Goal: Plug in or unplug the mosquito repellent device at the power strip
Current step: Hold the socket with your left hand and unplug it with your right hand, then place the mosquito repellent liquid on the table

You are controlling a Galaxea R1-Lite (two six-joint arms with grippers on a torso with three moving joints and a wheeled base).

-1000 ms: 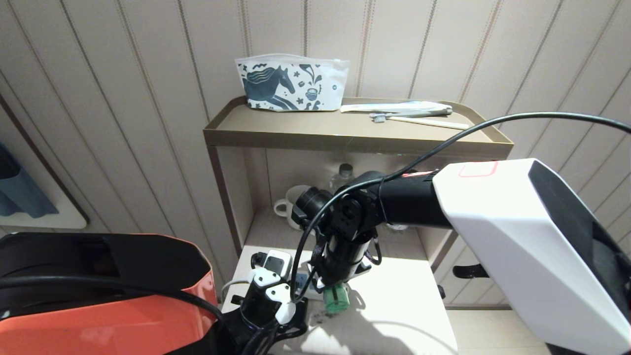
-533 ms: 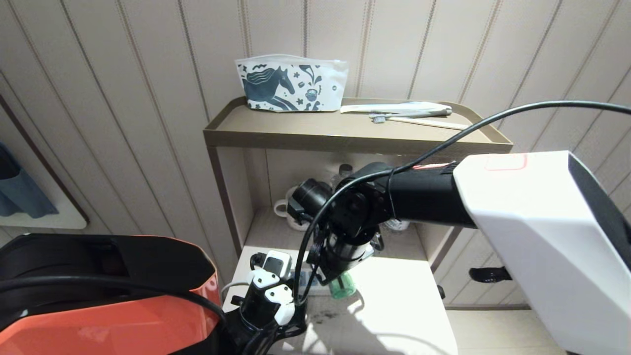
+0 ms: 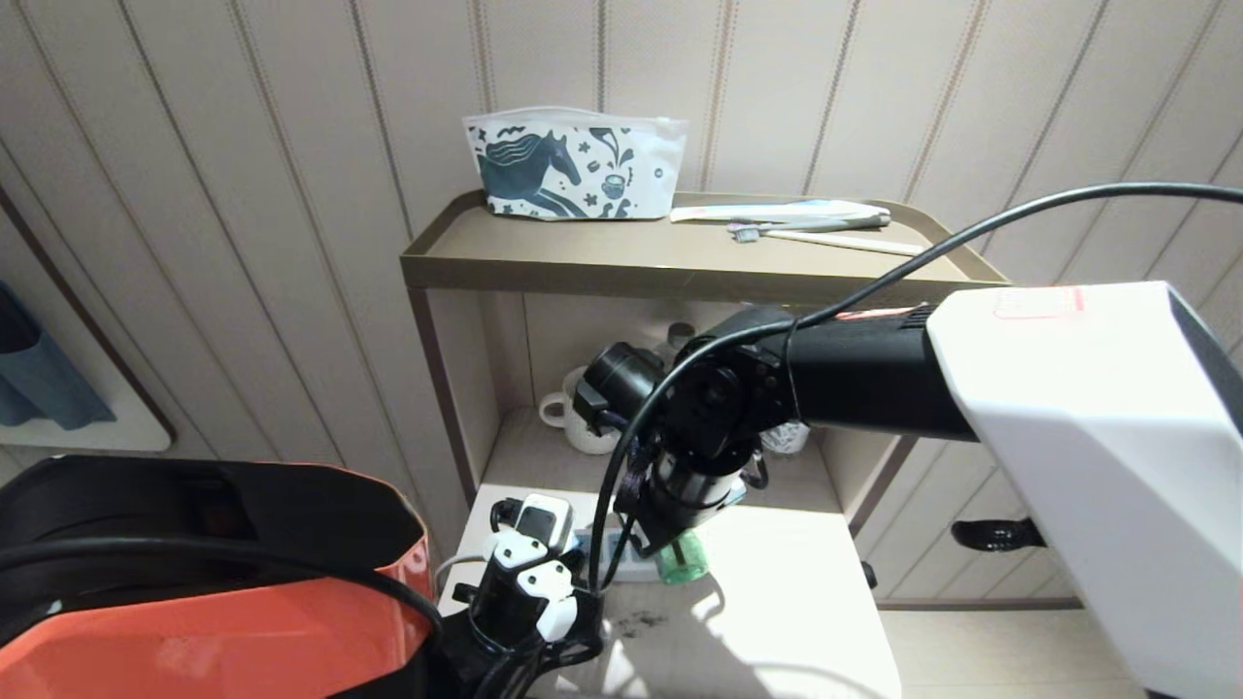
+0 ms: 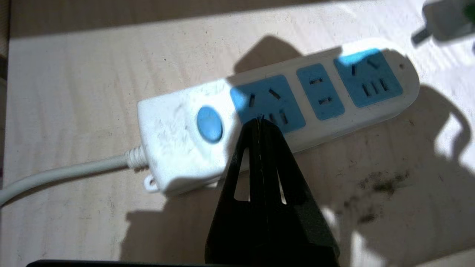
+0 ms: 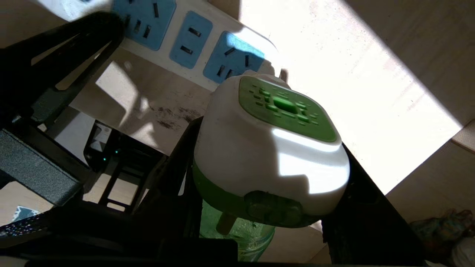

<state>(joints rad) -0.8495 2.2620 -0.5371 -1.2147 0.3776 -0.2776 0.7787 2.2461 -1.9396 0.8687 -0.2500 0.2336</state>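
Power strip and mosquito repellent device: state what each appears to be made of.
Power strip: apparently moulded plastic, matte white and scuffed, with light-blue socket faces.
Mosquito repellent device: probably smooth plastic, since sunlight leaves a soft sheen on its white head; its green bottle looks translucent, plastic or glass unclear.

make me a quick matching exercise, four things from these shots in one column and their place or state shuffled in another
1. mosquito repellent device
2. power strip
3. left gripper
4. horse-print pouch

A. on the cabinet's top shelf
B. shut, tips at the socket face nearest the blue button
C. held in the right gripper, unplugged
D. flat on the table, all sockets empty

Pairs: 1-C, 2-D, 3-B, 4-A
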